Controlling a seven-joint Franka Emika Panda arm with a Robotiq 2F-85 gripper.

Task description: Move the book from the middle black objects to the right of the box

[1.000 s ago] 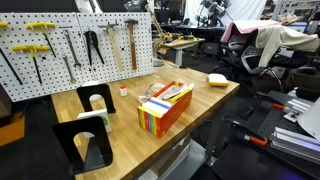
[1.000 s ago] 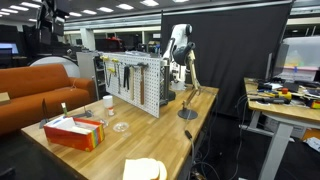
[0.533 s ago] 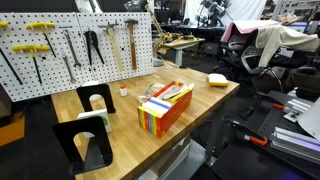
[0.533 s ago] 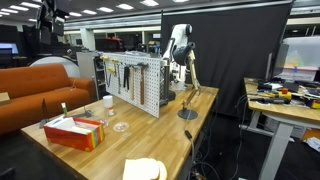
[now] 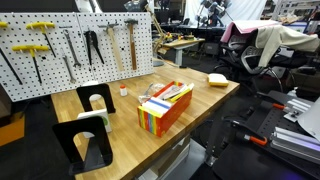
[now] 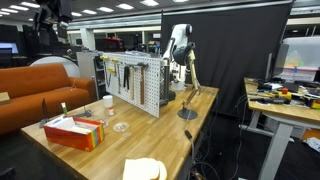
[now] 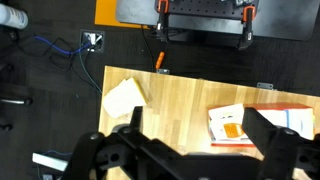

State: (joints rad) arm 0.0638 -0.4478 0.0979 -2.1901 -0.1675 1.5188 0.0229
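The book (image 5: 92, 115) showed only as a pale sliver standing between the two black bookends (image 5: 84, 143), on the far side of the box (image 5: 165, 108) from my hand. It was too small there for me to read its long axis with confidence. I judged it upright, its thin edge running across the gap between the black plates.

In the wrist view I could not see it at all. My gripper (image 7: 192, 140) hung high over the table (image 7: 180, 95), fingers spread wide and holding nothing. The yellow pad (image 7: 125, 97) lay ahead to my left and the box ahead to my right, at the frame's edge. So I judged the book lay further off to the right of my hand, past the box and well below me.

The coming move would call for a long sweep that way and a descent. I would then turn the wrist so the spread fingers straddled the book's thin side, not its face. The pegboard (image 5: 70, 45) stood just behind the bookends, so clearance looked tight.
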